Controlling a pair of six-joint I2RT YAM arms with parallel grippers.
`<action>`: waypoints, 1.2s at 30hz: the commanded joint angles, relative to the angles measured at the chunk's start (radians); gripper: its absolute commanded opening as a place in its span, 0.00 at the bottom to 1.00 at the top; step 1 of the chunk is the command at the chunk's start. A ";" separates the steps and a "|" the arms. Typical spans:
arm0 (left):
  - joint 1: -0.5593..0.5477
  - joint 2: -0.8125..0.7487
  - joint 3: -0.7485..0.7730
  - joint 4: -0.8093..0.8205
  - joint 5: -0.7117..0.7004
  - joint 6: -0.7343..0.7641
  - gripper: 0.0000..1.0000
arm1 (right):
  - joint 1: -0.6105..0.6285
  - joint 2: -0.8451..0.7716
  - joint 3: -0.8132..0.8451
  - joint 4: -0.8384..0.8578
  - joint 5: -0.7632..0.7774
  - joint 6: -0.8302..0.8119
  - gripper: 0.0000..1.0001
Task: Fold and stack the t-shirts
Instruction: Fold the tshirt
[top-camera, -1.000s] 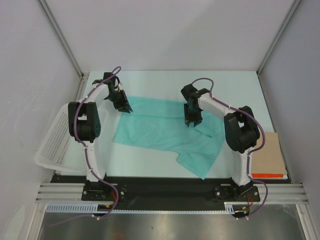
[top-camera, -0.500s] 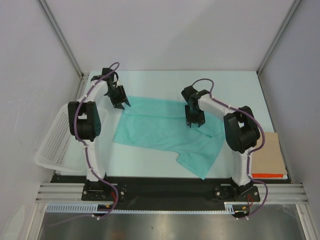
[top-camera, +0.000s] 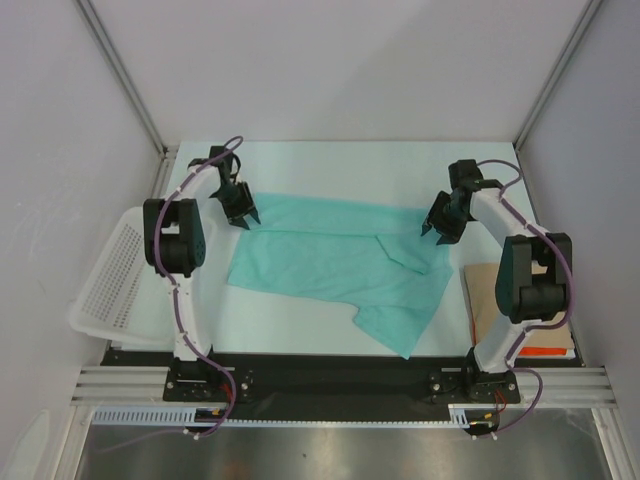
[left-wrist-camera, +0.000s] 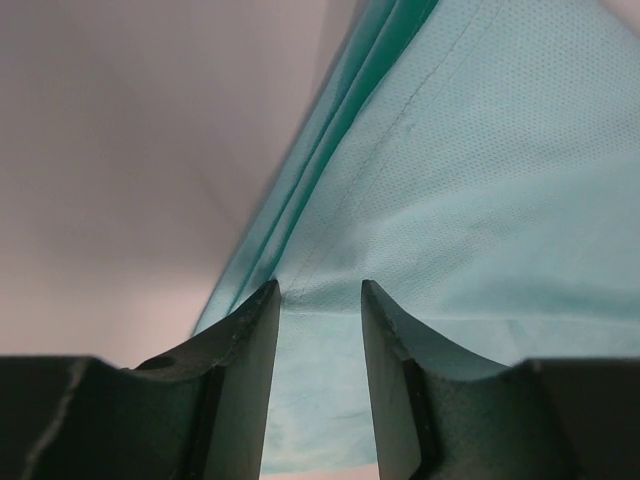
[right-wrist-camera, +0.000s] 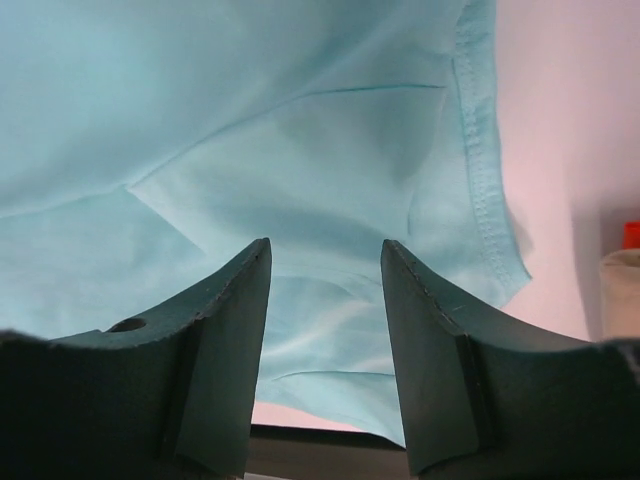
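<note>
Nearest you, a loose flap of the t-shirt (top-camera: 330, 262) trails toward the arm bases, right of centre. On your left, the white mesh basket (top-camera: 105, 285) sits at the left edge of the table (top-camera: 330, 165). On your right, the brown cardboard sheet (top-camera: 488, 298) lies just beside the shirt's right edge. The teal shirt is spread, rumpled, across the middle of the table. Further back, your left gripper (top-camera: 243, 214) is at the shirt's far left corner, fingers parted with nothing between them. It may be brushing the cloth, though the wrist view is too close to be sure. Your right gripper (top-camera: 438, 231) stands at the far right edge, likewise released and holding nothing.
</note>
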 joint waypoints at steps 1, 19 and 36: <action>0.007 -0.019 -0.002 0.003 -0.014 -0.014 0.43 | -0.015 -0.025 -0.011 0.058 -0.093 0.043 0.53; 0.008 -0.059 -0.031 0.013 -0.054 -0.029 0.42 | -0.111 0.000 -0.046 0.097 -0.142 0.043 0.53; 0.008 -0.002 0.053 -0.017 -0.051 -0.014 0.00 | -0.145 -0.003 -0.127 0.143 -0.241 0.129 0.55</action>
